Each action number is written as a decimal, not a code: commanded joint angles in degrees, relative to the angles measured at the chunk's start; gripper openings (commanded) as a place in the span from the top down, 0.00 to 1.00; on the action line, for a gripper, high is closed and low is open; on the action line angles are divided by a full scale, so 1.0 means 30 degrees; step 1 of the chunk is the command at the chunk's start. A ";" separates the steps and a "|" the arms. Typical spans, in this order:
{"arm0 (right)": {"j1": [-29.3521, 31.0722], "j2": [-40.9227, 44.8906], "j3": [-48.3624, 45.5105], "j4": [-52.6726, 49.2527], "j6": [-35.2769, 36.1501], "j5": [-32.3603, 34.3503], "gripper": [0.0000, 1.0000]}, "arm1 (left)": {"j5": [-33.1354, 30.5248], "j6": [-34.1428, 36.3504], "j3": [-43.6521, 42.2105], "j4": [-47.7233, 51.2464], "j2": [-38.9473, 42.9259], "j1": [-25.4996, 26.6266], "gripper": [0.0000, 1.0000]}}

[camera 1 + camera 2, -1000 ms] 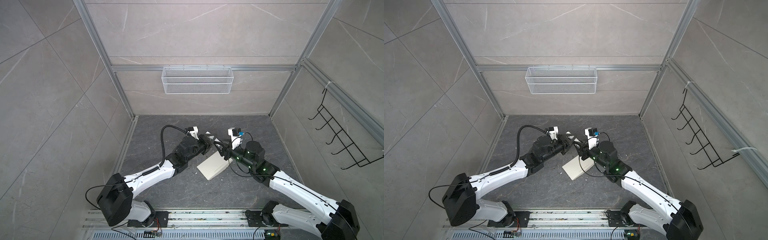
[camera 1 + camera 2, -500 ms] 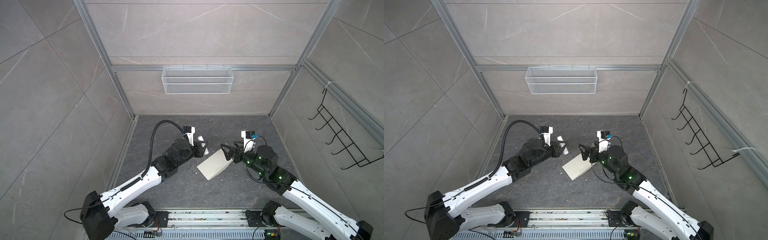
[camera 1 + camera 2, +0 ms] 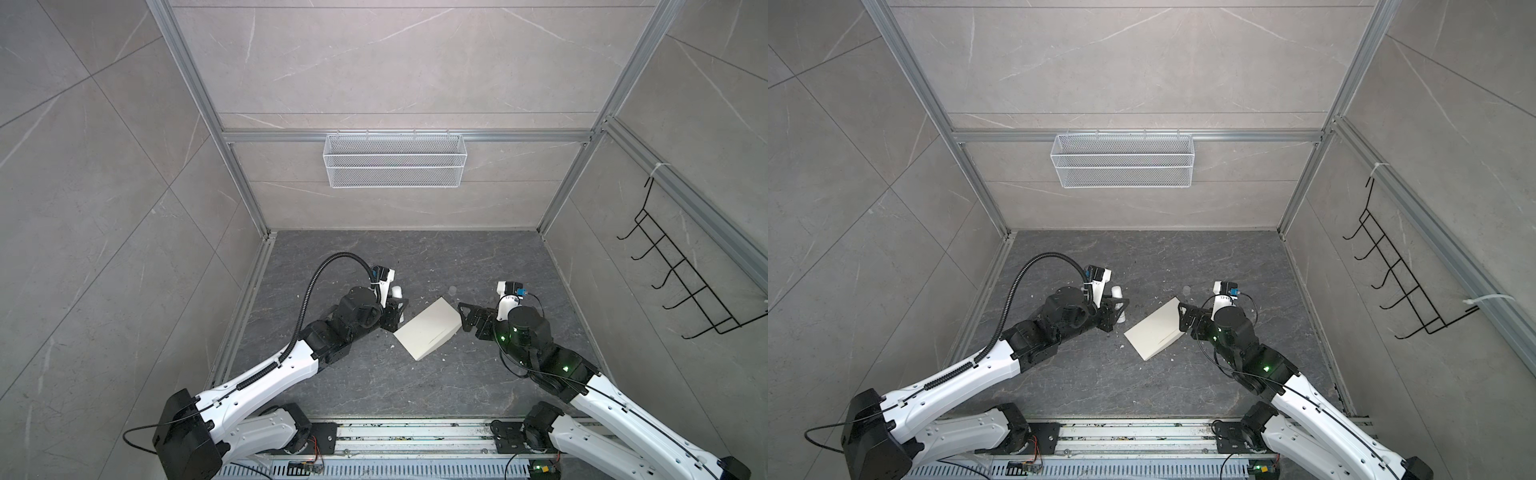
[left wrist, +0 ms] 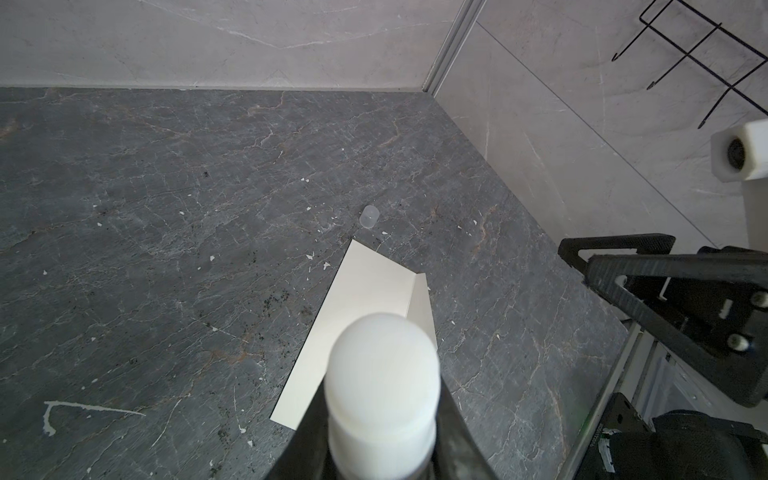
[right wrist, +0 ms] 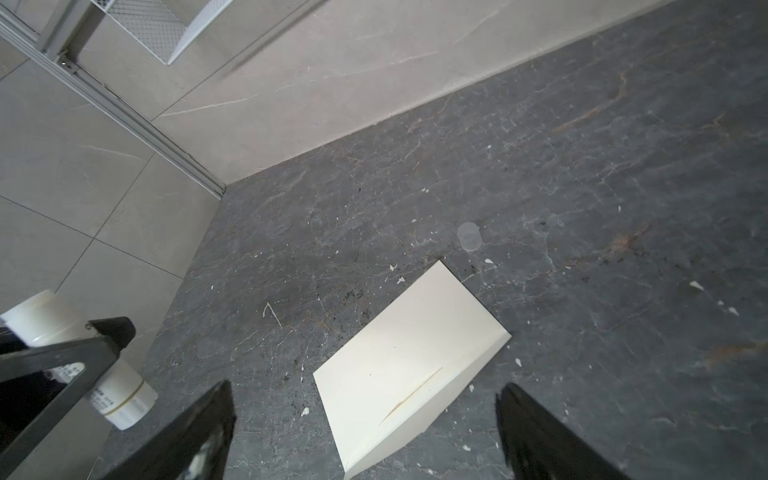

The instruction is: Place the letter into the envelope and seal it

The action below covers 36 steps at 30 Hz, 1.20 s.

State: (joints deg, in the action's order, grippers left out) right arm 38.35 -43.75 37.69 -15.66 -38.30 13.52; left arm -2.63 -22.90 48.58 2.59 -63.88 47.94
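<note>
Entry: we are drawing the arms apart. The right gripper (image 3: 462, 318), newly gaping, is hovering beside the envelope (image 3: 426, 330); the left gripper (image 3: 392, 316) is clamping the white tube (image 4: 382, 374). Sealing likely underway.

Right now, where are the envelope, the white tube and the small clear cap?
envelope (image 3: 427, 328): in a top view, middle of its cream face.
white tube (image 4: 382, 370): left wrist view, its rounded end.
clear cap (image 4: 369, 217): left wrist view, its middle.

The left arm (image 3: 274, 372) reaches in from 7 o'clock, left pincer (image 3: 398, 311) clamped on a tube (image 3: 397, 291); the right arm (image 3: 623, 419) reaches in from 5 o'clock, right pincer (image 3: 462, 318) spread wide, pointing toward 9 o'clock.
</note>
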 commanded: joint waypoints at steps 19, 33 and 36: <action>0.0033 -0.5619 -0.2597 0.3145 -0.6589 -0.2705 0.16 | -0.0206 0.0720 -0.0487 -0.0414 0.0432 -0.0028 1.00; -0.0550 -0.9968 -0.2456 0.5417 -0.7965 -0.3560 0.50 | -0.0194 0.0835 -0.0600 -0.0219 0.0581 -0.0039 1.00; -0.0709 -1.0589 -0.2128 0.5214 -0.7460 -0.3686 0.59 | -0.0203 0.0839 -0.0606 -0.0264 0.0550 -0.0042 1.00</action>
State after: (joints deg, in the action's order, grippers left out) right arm 36.67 -73.95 29.91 -0.14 -61.80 2.94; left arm -2.90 -21.78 46.78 2.85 -63.68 47.94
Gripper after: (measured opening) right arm 0.431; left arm 0.263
